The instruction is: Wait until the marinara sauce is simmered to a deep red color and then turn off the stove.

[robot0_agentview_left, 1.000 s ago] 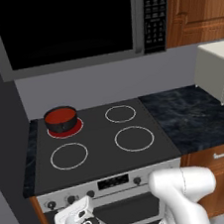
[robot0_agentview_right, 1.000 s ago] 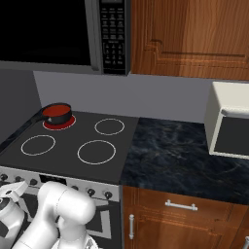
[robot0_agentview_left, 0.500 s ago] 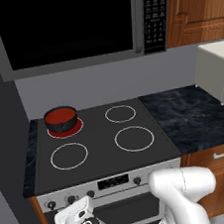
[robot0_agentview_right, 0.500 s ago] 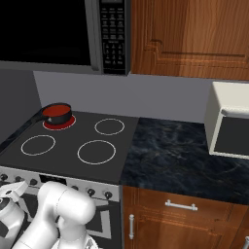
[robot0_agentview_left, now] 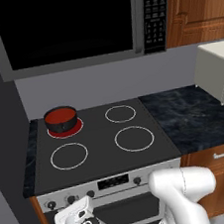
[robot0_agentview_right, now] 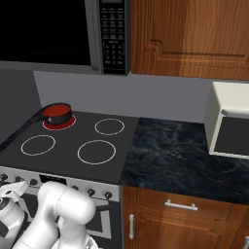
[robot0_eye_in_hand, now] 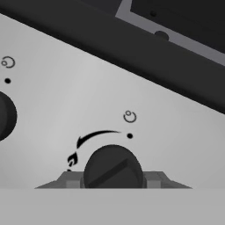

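The marinara sauce (robot0_agentview_left: 60, 114) is a deep red surface in a small black pot (robot0_agentview_left: 60, 123) on the stove's (robot0_agentview_left: 105, 157) back-left burner, whose ring glows red. The right base view has the sauce (robot0_agentview_right: 56, 111) at the far left of the cooktop. My gripper (robot0_eye_in_hand: 113, 179) is pressed up to the silver front panel low at the left, its hand (robot0_agentview_left: 73, 219) just under the knob row. In the hand view a dark round knob (robot0_eye_in_hand: 113, 167) sits between the two fingertips (robot0_eye_in_hand: 72, 180), which hug its sides. A flame mark and curved arrow are printed beside it.
A black-windowed microwave (robot0_agentview_left: 72, 24) hangs over the cooktop. Dark stone counter (robot0_agentview_left: 190, 118) runs to the right, with a white boxy appliance (robot0_agentview_left: 218, 70) on it. Wooden cabinets (robot0_agentview_right: 189, 34) stand above and below. Another knob (robot0_eye_in_hand: 5, 116) lies at the hand view's left edge.
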Available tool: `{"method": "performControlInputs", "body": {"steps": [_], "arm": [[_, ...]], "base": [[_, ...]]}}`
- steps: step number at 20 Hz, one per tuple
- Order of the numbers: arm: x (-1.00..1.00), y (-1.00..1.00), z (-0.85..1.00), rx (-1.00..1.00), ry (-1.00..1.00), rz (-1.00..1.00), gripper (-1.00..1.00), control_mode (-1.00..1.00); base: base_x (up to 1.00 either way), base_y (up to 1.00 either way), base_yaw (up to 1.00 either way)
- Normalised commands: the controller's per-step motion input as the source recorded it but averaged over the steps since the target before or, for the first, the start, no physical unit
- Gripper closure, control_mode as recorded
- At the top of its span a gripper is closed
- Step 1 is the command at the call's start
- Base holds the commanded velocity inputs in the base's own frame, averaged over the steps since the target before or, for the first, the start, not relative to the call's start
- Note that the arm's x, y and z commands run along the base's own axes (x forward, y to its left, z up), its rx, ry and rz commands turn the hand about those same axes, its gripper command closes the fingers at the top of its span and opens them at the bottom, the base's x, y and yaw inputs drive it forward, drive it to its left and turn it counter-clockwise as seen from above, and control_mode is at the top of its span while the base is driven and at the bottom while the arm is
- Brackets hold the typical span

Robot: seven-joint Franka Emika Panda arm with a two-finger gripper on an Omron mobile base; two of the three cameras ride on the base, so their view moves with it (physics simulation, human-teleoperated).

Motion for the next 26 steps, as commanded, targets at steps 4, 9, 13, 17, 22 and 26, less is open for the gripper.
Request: {"method": "performControlInputs", "body": {"steps": [4,9,13,17,22,26], "arm": [[0.00,0.00,0.00,0.00,0.00,0.00,1.00,-1.00],[0.00,0.00,0.00,0.00,0.00,0.00,1.00,-1.00],[0.00,0.00,0.00,0.00,0.00,0.00,1.00,-1.00],[0.00,0.00,0.00,0.00,0.00,0.00,1.00,-1.00],[0.00,0.00,0.00,0.00,0.00,0.00,1.00,-1.00],[0.00,0.00,0.00,0.00,0.00,0.00,1.00,-1.00]], "base": [[0.00,0.00,0.00],[0.00,0.00,0.00],[0.00,0.00,0.00],[0.00,0.00,0.00],[0.00,0.00,0.00],[0.00,0.00,0.00]]}}
